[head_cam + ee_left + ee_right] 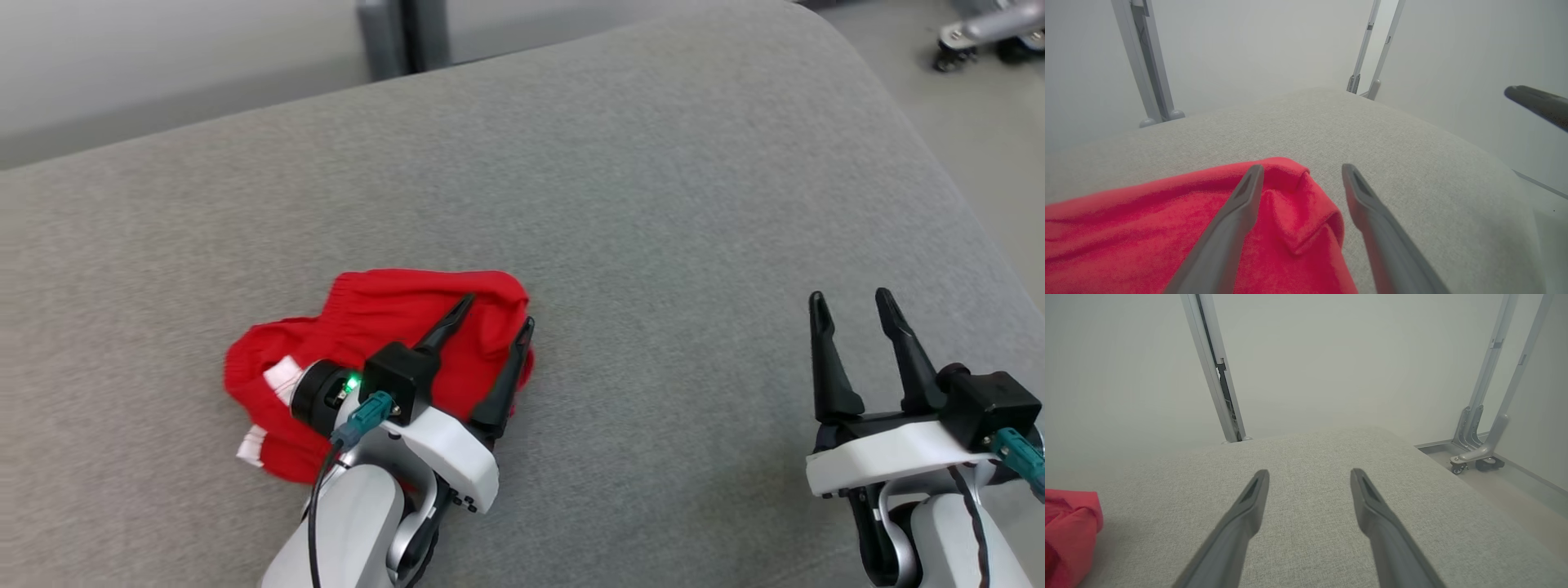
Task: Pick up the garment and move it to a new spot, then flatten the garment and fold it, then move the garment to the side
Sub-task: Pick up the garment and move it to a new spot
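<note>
The garment (384,327) is a crumpled red knit piece with white trim, lying on the grey cushion (637,204) at the lower left. My left gripper (498,313) hovers over its right part, open, with nothing between the fingers. In the left wrist view the red garment (1286,228) lies under and between the spread fingers of the left gripper (1302,171). My right gripper (853,300) stands open over bare cushion at the lower right, well apart from the cloth. The right wrist view shows the right gripper (1310,475) open and a corner of the garment (1069,526) at far left.
The cushion's rounded edge (922,139) falls away at the right to the floor (963,122). A wheeled metal stand base (1478,457) sits on the floor beyond that edge. Metal posts (1147,73) rise behind the cushion.
</note>
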{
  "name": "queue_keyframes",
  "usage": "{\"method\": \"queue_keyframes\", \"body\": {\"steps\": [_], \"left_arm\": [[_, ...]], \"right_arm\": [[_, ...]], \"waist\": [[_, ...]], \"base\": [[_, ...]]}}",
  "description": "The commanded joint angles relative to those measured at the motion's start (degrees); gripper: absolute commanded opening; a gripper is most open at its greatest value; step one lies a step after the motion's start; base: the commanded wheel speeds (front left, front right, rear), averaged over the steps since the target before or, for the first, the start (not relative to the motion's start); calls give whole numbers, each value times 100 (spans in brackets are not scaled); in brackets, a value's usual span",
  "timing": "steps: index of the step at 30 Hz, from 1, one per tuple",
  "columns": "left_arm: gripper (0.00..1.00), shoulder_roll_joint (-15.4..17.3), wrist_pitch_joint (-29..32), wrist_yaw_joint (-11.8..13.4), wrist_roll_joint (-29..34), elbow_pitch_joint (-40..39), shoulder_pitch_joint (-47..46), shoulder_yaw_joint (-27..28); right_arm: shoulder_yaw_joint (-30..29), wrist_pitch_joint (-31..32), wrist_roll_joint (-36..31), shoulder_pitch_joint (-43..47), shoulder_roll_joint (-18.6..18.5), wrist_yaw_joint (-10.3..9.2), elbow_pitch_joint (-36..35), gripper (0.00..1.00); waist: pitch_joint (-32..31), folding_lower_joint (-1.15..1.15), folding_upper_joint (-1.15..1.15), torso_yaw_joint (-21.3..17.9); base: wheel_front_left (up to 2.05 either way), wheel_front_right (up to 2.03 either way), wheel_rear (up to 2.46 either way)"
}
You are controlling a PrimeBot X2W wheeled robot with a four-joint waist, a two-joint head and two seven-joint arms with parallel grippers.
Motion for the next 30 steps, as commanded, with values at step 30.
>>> {"method": "queue_keyframes", "body": {"steps": [30], "left_arm": [[100,1168,-438,1152,-483,-1966,1789,1656]], "right_arm": [[-272,390,-569,727,-34,1,-659,100]], "waist": [[-1119,0,0,1764]], "base": [[0,0,0]]}}
